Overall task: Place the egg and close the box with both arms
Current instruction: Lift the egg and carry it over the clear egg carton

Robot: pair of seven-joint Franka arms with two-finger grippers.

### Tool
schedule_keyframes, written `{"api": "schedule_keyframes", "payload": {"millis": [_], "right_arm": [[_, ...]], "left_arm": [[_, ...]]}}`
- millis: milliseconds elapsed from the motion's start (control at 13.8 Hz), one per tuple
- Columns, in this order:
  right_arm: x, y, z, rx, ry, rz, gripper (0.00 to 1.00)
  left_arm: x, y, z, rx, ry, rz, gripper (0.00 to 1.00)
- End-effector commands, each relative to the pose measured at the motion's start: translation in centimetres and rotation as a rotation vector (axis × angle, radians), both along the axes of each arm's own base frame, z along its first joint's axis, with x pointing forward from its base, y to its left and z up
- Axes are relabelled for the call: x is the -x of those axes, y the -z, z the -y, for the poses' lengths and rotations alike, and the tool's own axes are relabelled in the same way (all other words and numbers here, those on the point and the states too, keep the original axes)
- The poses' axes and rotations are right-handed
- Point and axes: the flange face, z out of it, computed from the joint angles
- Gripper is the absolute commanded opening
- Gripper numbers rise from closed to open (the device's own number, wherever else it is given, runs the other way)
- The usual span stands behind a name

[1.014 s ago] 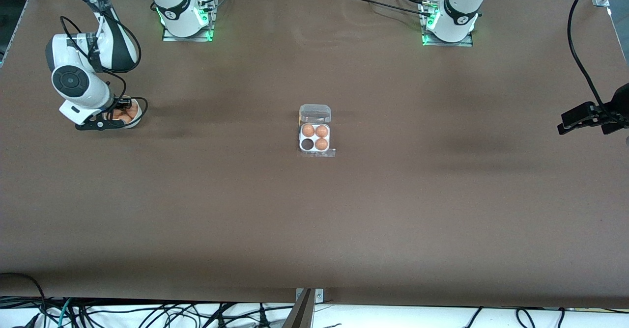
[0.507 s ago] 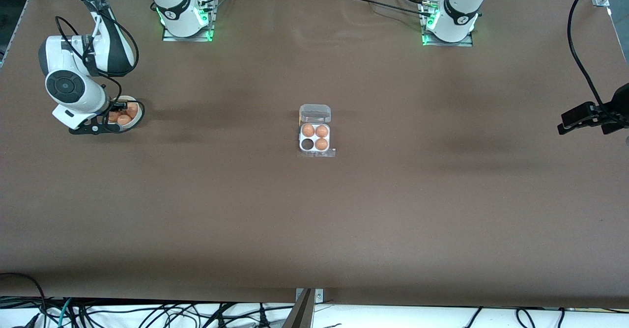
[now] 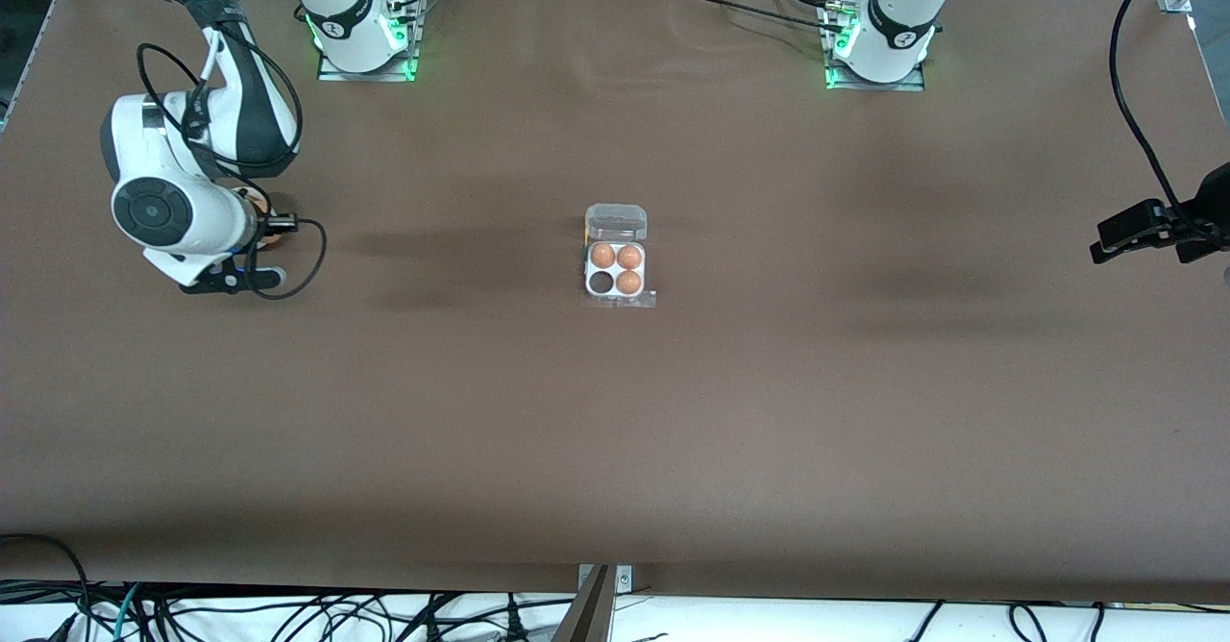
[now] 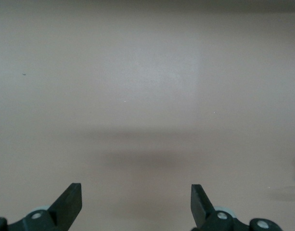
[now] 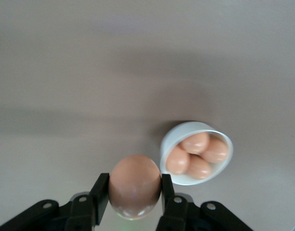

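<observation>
The box (image 3: pixel 587 271) sits open mid-table, its clear lid (image 3: pixel 616 222) folded back toward the bases. It holds three brown eggs, and the cell (image 3: pixel 602 283) nearer the front camera, toward the right arm's end, is empty. My right gripper (image 5: pixel 134 188) is shut on the egg (image 5: pixel 134 186) and holds it in the air beside the white bowl (image 5: pixel 172 140). In the front view the gripper (image 3: pixel 277 229) shows at the right arm's end of the table. My left gripper (image 3: pixel 1096 242) waits open and empty over the left arm's end (image 4: pixel 136 199).
The white bowl holds four more brown eggs (image 5: pixel 198 154); in the front view the right arm's wrist (image 3: pixel 173 214) hides most of it. Bare brown table lies between the bowl and the box. Cables hang past the table's front edge.
My right gripper has risen from the bowl with the egg in its fingers and shifted a little toward the box. The left arm and the box have not moved.
</observation>
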Motion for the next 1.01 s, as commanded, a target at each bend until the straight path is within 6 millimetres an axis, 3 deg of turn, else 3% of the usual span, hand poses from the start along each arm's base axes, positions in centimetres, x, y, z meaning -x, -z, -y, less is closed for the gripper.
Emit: {"api": "schedule_keyframes", "payload": {"millis": [0,217,652,942], "right_arm": [[-2.8,-1.0,-4.4,-0.020,0.048,-0.004,0.35],[-4.0,-0.8,-11.9,-0.038,0.115,0.037,0.35],[-3.8,1.3,-26.1,-0.066,0.283,0.071,0.35],[-3.6,1.7,-34.0,-0.069,0.321,0.143,0.35]], "left_arm": [[0.2,-0.3,0.1,0.001,0.010,-0.002,1.00],[0.2,-0.3,0.1,0.001,0.010,-0.002,1.00],[0.2,-0.3,0.1,0.001,0.008,-0.002,1.00],[0.2,-0.3,0.1,0.001,0.008,-0.002,1.00]]}}
